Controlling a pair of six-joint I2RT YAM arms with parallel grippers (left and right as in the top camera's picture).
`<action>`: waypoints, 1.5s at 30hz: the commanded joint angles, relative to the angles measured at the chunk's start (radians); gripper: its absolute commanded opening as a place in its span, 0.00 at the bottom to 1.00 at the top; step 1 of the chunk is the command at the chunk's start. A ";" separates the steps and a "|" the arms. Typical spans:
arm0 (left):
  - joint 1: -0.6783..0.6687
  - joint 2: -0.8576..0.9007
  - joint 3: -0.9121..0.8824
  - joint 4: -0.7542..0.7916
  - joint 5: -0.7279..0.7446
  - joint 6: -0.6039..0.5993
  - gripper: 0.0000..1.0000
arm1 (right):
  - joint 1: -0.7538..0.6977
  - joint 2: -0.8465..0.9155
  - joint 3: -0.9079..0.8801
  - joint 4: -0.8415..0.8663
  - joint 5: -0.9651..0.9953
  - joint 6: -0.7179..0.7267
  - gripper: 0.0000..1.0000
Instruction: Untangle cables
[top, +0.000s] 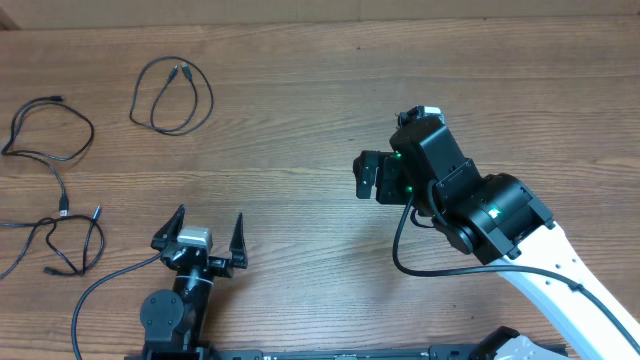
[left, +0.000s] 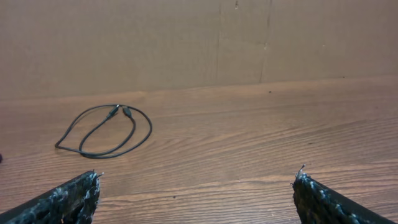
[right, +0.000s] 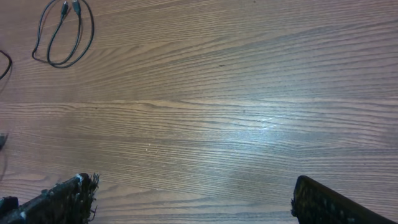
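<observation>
Three separate thin black cables (top: 172, 96), plugs (top: 181, 71) perhaps silver, left end effector (top: 210, 228) and right end effector (top: 362, 176) apart

overhead: lower-left cable (top: 102, 243) runs off left edge | right arm (top: 560, 280) cut by bottom-right corner | right wrist: left-edge cable (right: 9, 64) clipped by frame, only an arc shows | plug ends (top: 181, 71) too small to identify

The top cable (top: 211, 100), thin and black, lies flat on the tabletop (top: 320, 60) as a neat loop with both plugs together, the left cable (top: 91, 130) is a loose wavy ring with a long tail, and the near cable (top: 102, 243) curls just below it.
</observation>
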 joint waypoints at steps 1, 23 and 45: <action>-0.006 -0.011 -0.012 0.005 0.006 0.023 1.00 | -0.004 -0.004 0.015 0.003 0.014 0.003 1.00; -0.006 -0.011 -0.012 0.005 0.006 0.023 0.99 | -0.004 -0.004 0.015 0.003 0.014 0.003 1.00; -0.006 -0.010 -0.012 0.004 -0.014 -0.060 1.00 | -0.004 -0.004 0.015 0.003 0.014 0.003 1.00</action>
